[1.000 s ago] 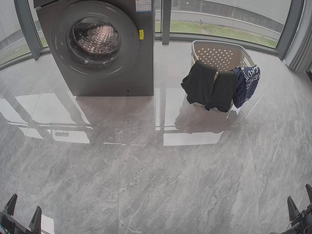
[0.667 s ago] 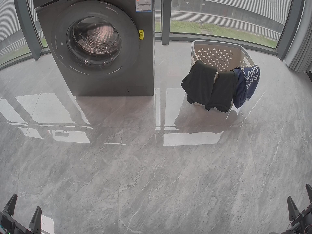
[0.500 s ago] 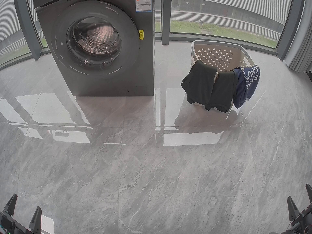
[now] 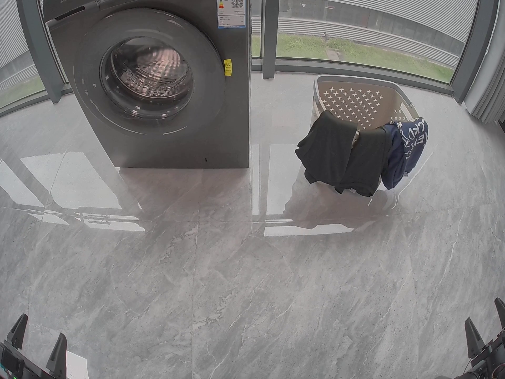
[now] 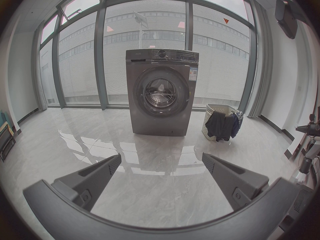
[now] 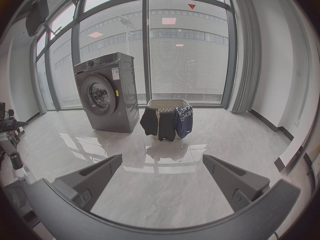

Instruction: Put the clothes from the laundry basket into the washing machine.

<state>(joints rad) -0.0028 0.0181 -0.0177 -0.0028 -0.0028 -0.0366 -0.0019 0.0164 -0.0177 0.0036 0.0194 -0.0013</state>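
Hovering empty with fingers spread: left hand (image 5: 160, 156), right hand (image 6: 161, 157). Well ahead of the right hand, two black garments (image 4: 326, 146) and a navy printed garment (image 4: 405, 146) drape over the rim of the beige plastic laundry basket (image 4: 352, 101). The grey front-loading washing machine (image 4: 158, 80) stands well ahead of the left hand.

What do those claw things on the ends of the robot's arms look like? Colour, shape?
The left gripper and right gripper look alike: matte dark grey. Each has two wedge-shaped fingers that taper to blunt tips, with a small round hole near the base, mounted on a curved dark bar.
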